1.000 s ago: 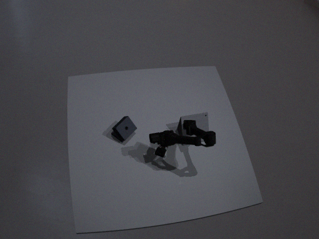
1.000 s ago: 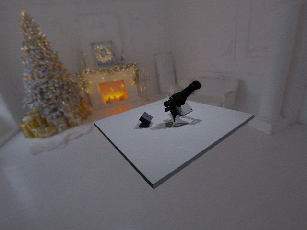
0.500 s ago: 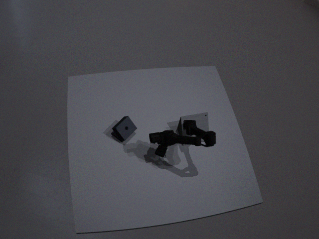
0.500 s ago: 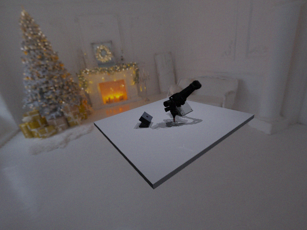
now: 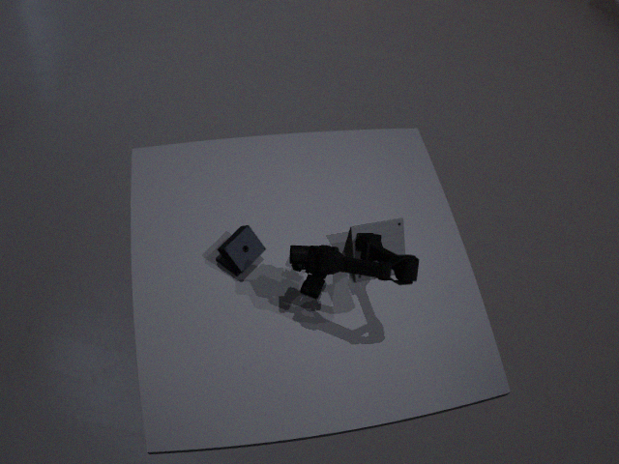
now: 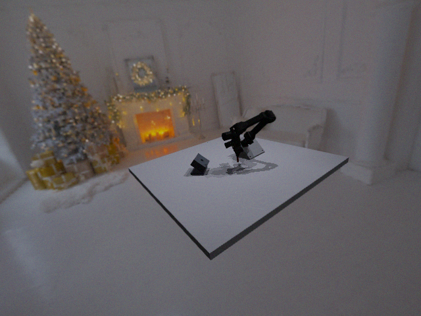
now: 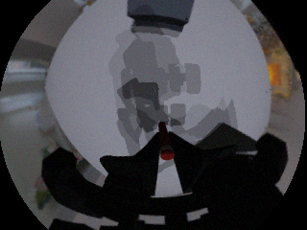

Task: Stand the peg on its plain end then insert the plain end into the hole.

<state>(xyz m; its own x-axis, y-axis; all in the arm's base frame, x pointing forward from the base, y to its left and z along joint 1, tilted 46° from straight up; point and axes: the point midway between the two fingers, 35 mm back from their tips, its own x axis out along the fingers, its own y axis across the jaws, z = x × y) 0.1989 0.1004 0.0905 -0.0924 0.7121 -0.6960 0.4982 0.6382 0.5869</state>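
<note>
The red peg (image 6: 237, 158) (image 7: 167, 155) stands about upright between the fingertips of my gripper (image 6: 237, 155) (image 7: 163, 134), which is shut on it. In the wrist view its red upper end sticks up toward the camera, with a faint paler band near that end. Its lower part shows below the fingers in the exterior view; whether it touches the table cannot be told. In the top view the arm hides the peg. The dark sloped panel (image 5: 240, 257) (image 6: 197, 162) (image 7: 160, 9) stands apart from the gripper, with one round hole (image 5: 245, 248) (image 6: 202, 159) in its face.
The white table (image 5: 300, 390) (image 6: 217, 210) carries everything. A pale tilted plate (image 5: 390, 232) (image 6: 255, 149) with small dark dots stands by the arm's base. Shadows of the arm fall on the table around the peg, toward the panel.
</note>
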